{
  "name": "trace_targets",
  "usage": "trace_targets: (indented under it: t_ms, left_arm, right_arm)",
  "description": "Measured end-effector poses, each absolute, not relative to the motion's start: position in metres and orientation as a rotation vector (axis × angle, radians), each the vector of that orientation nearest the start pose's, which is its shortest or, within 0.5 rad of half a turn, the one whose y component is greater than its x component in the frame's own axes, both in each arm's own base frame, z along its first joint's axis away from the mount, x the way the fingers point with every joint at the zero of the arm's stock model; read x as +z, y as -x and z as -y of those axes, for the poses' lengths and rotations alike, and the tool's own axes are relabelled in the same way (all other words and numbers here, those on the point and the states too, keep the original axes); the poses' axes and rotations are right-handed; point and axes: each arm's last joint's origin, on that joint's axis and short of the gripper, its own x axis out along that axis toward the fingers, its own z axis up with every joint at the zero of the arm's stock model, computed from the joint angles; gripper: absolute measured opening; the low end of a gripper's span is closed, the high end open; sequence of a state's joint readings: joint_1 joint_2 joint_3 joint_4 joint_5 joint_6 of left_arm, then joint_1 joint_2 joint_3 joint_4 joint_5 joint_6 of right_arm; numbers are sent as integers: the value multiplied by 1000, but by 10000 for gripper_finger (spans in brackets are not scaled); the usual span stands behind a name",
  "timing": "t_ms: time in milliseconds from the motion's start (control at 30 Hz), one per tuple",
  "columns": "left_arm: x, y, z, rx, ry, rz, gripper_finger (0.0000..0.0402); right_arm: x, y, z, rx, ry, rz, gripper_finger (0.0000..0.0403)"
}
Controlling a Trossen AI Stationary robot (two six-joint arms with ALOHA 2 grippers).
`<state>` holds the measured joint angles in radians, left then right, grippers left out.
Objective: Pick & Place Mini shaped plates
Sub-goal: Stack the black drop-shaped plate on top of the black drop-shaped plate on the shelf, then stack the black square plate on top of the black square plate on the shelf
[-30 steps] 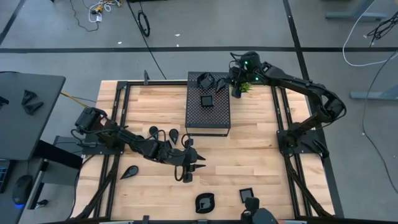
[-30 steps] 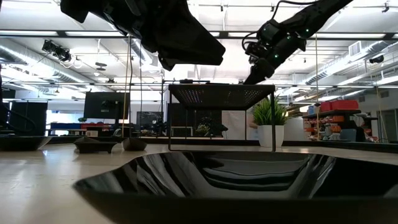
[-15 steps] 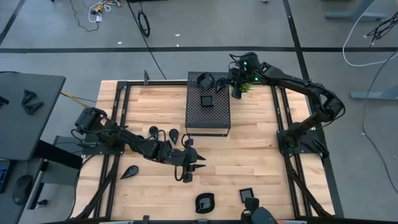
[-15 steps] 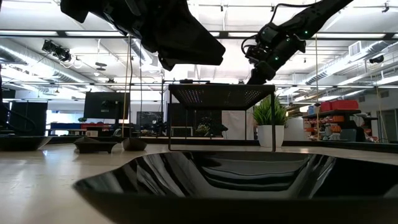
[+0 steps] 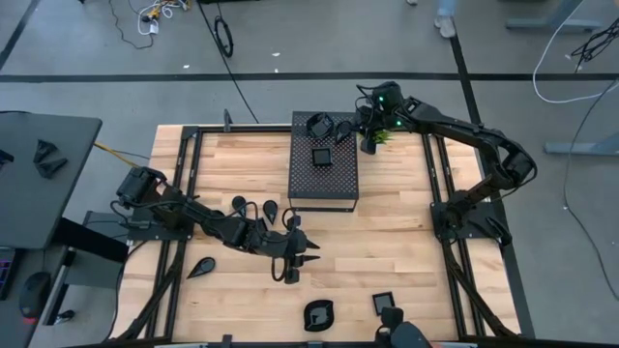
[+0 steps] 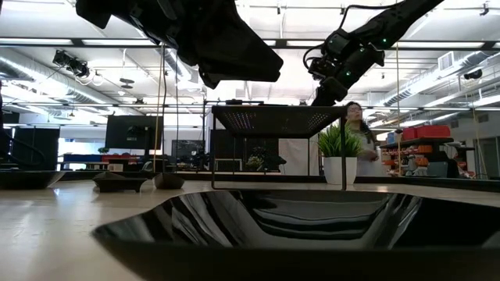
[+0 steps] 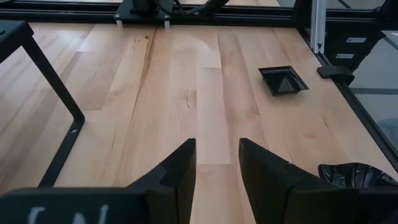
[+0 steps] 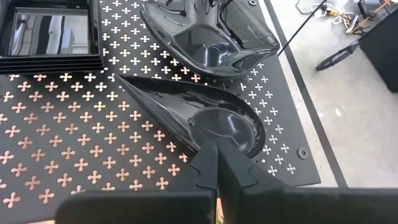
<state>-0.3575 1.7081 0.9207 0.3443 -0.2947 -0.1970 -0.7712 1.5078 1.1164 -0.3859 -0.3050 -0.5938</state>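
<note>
One teardrop plate [image 8: 193,112], lying at the perforated box's [image 5: 324,179] one-o'clock corner, is resting fully on the box top as the clenched right gripper [image 8: 217,163] is motionless at its rim.

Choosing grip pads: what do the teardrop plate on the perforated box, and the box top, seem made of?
Teardrop plate: glossy black, probably plastic or glazed ceramic; it mirrors the ceiling lights. Box top: looks like matte black painted sheet metal, punched with clover-shaped holes.
</note>
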Motion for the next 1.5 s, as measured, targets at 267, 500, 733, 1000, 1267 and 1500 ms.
trace_targets:
  t_ms: [267, 500, 733, 1000, 1267, 1500]
  left_arm:
    - [193, -338, 117, -20, 53, -423, 126]
    - [193, -338, 117, -20, 53, -423, 126]
    - [193, -338, 117, -19, 52, -423, 126]
    - [193, -338, 117, 3, 47, -419, 126]
    - [193, -338, 117, 5, 45, -418, 126]
    - [193, -338, 117, 5, 45, -417, 126]
  right_arm:
    - [262, -236, 217, -222, 157, -775, 4]
    - [269, -234, 214, -232, 193, -756, 7]
    - [308, -231, 181, -315, 246, -661, 2]
    - [351, -227, 96, -126, 262, -496, 1]
    - [336, -221, -8, 1, 320, -493, 0]
    - [278, -201, -98, 287, 209, -558, 2]
